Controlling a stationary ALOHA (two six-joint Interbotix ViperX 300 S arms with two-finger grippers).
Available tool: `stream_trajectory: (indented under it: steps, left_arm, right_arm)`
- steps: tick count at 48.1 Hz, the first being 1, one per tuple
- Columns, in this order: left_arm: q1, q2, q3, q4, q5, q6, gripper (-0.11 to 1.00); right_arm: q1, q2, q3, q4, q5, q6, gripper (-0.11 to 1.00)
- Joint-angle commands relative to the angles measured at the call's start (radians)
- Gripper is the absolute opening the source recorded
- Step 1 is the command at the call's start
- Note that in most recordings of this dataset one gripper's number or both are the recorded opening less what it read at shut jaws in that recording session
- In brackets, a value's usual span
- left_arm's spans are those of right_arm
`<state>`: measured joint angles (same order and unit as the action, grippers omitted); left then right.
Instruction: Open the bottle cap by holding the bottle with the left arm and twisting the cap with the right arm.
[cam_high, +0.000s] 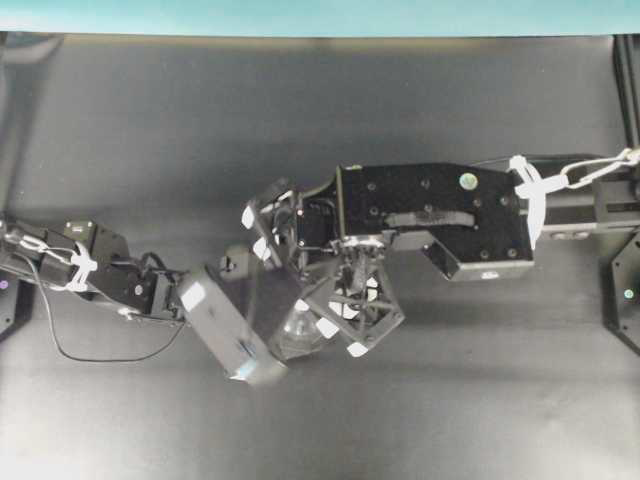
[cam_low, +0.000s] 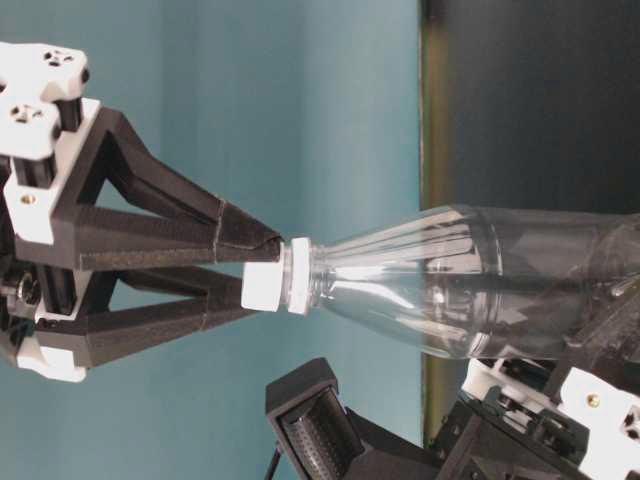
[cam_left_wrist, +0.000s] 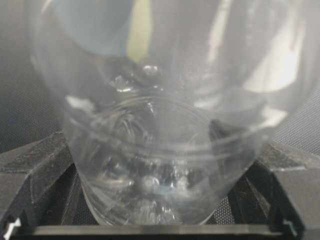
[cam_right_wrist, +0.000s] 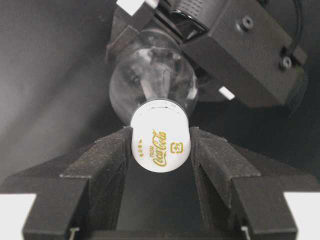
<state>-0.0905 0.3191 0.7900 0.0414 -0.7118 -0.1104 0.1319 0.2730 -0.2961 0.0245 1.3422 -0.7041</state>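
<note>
Overhead exterior view, items listed by size, largest first

1. Worktop (cam_high: 150, 130): dark matte surface; both arms meet over its middle

2. Right arm (cam_high: 440, 215): bulky, boxy, reaching in from the right. Its fingers (cam_right_wrist: 97, 170) stand about half closed, one on each side of the bottle cap and touching it, as the right wrist view shows. Right gripper (cam_low: 262, 275) judged to have hold of the cap

3. Left arm (cam_high: 120, 280): slim, cabled, reaching in from the left. Its fingers (cam_left_wrist: 32, 172) stand wide, one at each side of the bottle's lower body; the left wrist view shows the clear wall set between them. Left gripper (cam_left_wrist: 160, 200) judged to be gripping that wide body

4. Bottle (cam_low: 470, 285): clear plastic, seemingly empty, held between the two grippers above the worktop. Judged light, thin-walled and smooth; likely to dent or slip under a hard squeeze. Best held low on the widest part, where the ribbing stiffens it

5. Bottle cap (cam_right_wrist: 160, 142): small, white, gold lettering, seated on the neck. Judged rigid, with little surface to grip; best taken squarely across its sides
</note>
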Motion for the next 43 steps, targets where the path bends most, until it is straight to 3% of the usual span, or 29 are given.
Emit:
stream_trajectory:
  steps: [1, 10, 14, 25, 43]
  left_arm:
    - [-0.005, -0.006, -0.014, 0.003, -0.003, -0.002, 0.89]
    - [-0.005, -0.008, -0.014, 0.003, -0.003, -0.020, 0.89]
    - [-0.005, -0.008, -0.014, 0.003, -0.002, -0.023, 0.89]
    - [-0.005, -0.008, -0.011, 0.003, -0.003, -0.023, 0.89]
    - [-0.006, -0.008, -0.011, 0.003, -0.002, -0.021, 0.89]
  right_arm:
    - [0.011, -0.005, 0.008, -0.008, -0.014, -0.072, 0.37]
    - [0.012, -0.020, 0.040, -0.028, -0.034, -0.198, 0.37]
    - [0.014, -0.032, 0.064, -0.029, -0.057, -0.216, 0.37]
    - [0.025, -0.046, 0.095, -0.028, -0.097, -0.207, 0.37]
    - [0.025, -0.048, 0.095, -0.029, -0.110, -0.087, 0.37]
